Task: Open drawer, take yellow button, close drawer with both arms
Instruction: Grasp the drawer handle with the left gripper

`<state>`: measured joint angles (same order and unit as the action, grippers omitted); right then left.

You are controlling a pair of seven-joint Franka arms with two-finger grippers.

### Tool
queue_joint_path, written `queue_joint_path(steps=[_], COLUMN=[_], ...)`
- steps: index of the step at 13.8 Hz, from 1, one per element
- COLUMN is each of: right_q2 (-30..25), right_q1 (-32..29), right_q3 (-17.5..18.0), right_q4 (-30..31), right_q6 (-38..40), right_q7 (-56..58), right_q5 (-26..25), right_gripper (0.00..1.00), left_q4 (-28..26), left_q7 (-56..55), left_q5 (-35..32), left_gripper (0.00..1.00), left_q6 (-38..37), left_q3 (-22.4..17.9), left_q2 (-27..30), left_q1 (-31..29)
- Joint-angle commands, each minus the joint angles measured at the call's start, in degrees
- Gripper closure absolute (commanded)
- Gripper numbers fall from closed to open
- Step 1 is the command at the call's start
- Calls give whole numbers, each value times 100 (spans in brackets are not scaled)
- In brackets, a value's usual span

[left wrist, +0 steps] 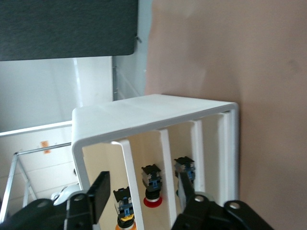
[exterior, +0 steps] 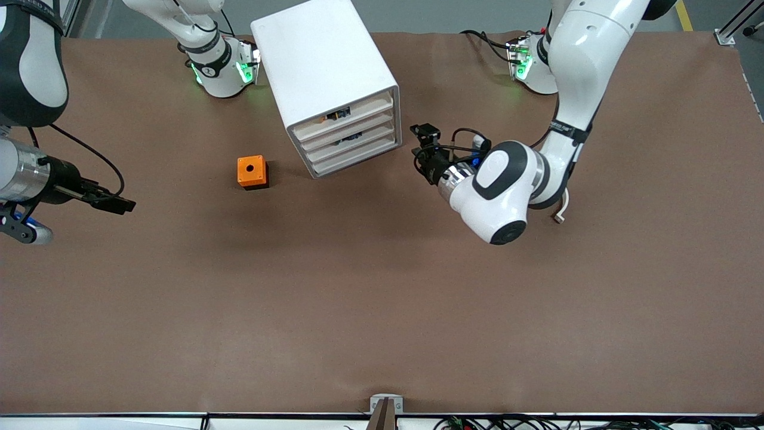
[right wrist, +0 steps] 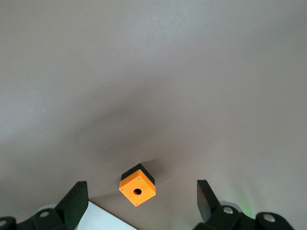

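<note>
The white cabinet (exterior: 325, 71) stands at the back of the table with all four drawers shut. The uppermost drawer (exterior: 365, 107) shows in the left wrist view (left wrist: 101, 158) too. The button (left wrist: 125, 218), orange cap on a black-blue body, shows through that drawer's front, and in the front view (exterior: 327, 118) as well. My left gripper (exterior: 419, 150) is open and empty, level with the drawer fronts and a little apart from them; its fingers (left wrist: 100, 191) frame the upper drawers. My right gripper (exterior: 116, 204) is open and empty, in the air near the right arm's end of the table.
An orange cube with a round hole (exterior: 252, 172) sits on the brown table beside the cabinet, toward the right arm's end; it shows between the right gripper's fingers (right wrist: 76, 199) farther off. A red-capped button (left wrist: 152, 191) and another button (left wrist: 184, 167) lie in lower drawers.
</note>
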<state>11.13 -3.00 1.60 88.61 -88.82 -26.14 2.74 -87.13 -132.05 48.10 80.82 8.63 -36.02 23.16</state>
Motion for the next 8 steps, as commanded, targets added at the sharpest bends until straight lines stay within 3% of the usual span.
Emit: queue_joint_path(steps=[1,8], right_q2=[-32,-41], right_q1=[19,212], right_q3=[-11,-11], right_q4=[-10,-10], right_q6=[49,49], right_q7=[-102,-664], right_q5=[69,69], right_gripper=[0,0], left_q4=[441,592], left_q7=[-452,-796], left_q5=[313,753], left_gripper=[41,46], left_q6=[-14,259], left_q3=[-46,-46], left_q2=[-378,-643], left_q1=[302,909])
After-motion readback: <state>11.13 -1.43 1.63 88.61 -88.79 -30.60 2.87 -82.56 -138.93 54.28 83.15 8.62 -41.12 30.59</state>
